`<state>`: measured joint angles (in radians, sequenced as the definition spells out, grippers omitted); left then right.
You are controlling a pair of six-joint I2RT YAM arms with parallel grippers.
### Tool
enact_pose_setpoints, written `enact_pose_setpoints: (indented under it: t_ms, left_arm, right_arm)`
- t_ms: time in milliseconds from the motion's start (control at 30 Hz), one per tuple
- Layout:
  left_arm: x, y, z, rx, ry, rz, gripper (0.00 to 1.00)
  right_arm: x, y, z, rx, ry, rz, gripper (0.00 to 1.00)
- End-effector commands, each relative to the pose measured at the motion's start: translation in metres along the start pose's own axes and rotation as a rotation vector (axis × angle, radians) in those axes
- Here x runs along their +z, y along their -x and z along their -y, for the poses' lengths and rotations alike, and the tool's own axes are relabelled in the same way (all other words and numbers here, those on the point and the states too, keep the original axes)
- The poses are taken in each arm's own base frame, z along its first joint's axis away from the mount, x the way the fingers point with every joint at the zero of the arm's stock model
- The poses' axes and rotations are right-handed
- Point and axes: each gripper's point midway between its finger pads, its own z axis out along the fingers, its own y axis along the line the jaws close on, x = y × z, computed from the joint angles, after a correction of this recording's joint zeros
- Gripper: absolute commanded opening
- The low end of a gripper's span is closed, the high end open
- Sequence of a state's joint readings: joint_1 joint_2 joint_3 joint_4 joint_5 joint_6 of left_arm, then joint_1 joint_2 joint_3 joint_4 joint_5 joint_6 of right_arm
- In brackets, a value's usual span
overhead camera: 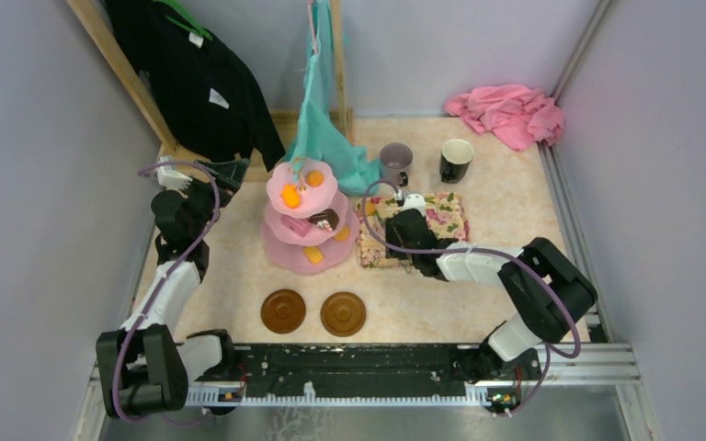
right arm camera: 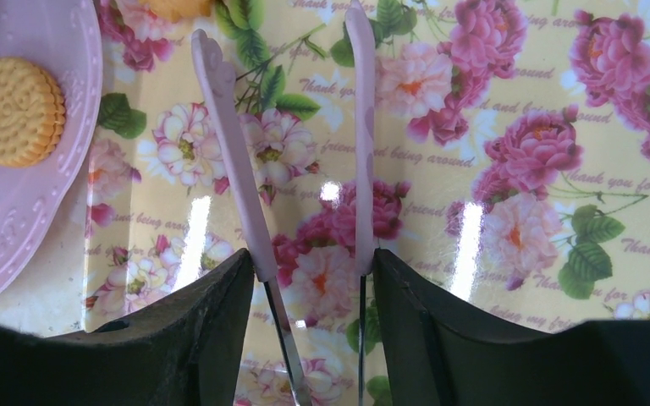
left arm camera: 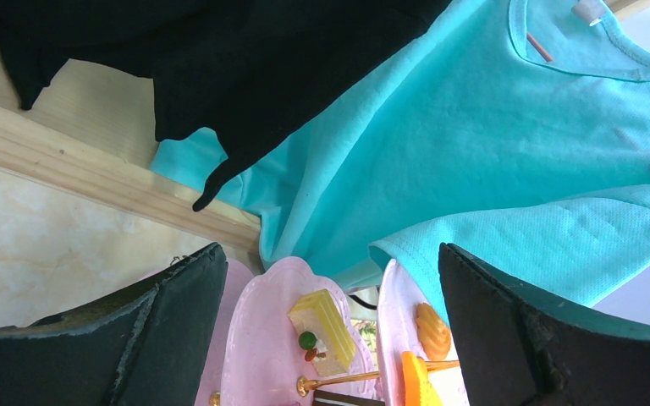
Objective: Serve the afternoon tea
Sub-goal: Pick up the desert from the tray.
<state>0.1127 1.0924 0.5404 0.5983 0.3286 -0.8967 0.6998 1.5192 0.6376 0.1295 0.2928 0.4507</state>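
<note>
A pink three-tier scalloped stand point(overhead camera: 311, 220) sits left of centre on the pale tabletop point(overhead camera: 515, 202), its tiers narrowing upward. The top external view shows two orange cakes on the top tier point(overhead camera: 290, 196) point(overhead camera: 313, 178), one brown cake point(overhead camera: 324, 220) on the middle tier, and two yellow-orange pieces on the bottom tier point(overhead camera: 313, 254) point(overhead camera: 342, 232). The left wrist view adds a yellow sponge slice point(left arm camera: 322, 328) with a green and a red dot on top, lying on one tier.

Two brown discs point(overhead camera: 283, 310) point(overhead camera: 343, 313) lie side by side on the table in front of the stand, apart from each other. Two mugs stand behind the flowered tray: a grey mug point(overhead camera: 395, 163) and, to its right, a black white-lined mug point(overhead camera: 456, 160), both upright.

The flowered tray point(overhead camera: 446, 216) lies just right of the stand. The right gripper point(right arm camera: 313, 262) is over it, its fingers clamped on a pair of pink-handled tongs point(right arm camera: 235, 161) whose two arms point away from the camera. In the right wrist view a round yellow biscuit point(right arm camera: 14, 110) rests on a pink plate rim beside the tray.

The left gripper point(left arm camera: 330, 330) hovers near the stand's left side with its fingers wide apart, holding nothing.

One teal garment point(overhead camera: 324, 101) and one black garment point(overhead camera: 198, 73) hang behind the stand. One crumpled pink cloth point(overhead camera: 507, 112) lies in the far right corner
</note>
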Motion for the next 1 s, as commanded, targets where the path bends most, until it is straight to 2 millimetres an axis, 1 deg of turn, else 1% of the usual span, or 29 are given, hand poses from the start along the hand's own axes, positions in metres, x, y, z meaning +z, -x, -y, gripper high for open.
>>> enact_pose_setpoints:
  t_ms: [0, 100, 200, 367, 767, 967]
  left_arm:
    - [0.0, -0.001, 0.0, 0.017, -0.005, 0.004, 0.99]
    - [-0.001, -0.001, 0.0, 0.017, -0.006, 0.003, 0.99]
    - [-0.001, 0.0, 0.0, 0.019, -0.005, 0.006, 0.99]
    - [0.0, -0.001, -0.001, 0.016, -0.003, 0.005, 0.99]
    - [0.0, -0.001, -0.001, 0.018, -0.001, 0.005, 0.99]
    - [0.0, -0.001, -0.001, 0.017, -0.002, 0.004, 0.99]
  right_arm:
    - [-0.007, -0.052, 0.022, -0.071, -0.101, -0.185, 0.54]
    - [-0.005, -0.056, 0.023, -0.095, -0.118, -0.202, 0.52]
    - [-0.004, -0.057, 0.022, -0.116, -0.133, -0.212, 0.47]
    - [-0.007, -0.05, 0.018, -0.133, -0.125, -0.186, 0.39]
    - [-0.025, -0.026, -0.003, -0.221, -0.019, -0.17, 0.43]
    - [-0.025, -0.016, -0.012, -0.24, 0.011, -0.165, 0.45]
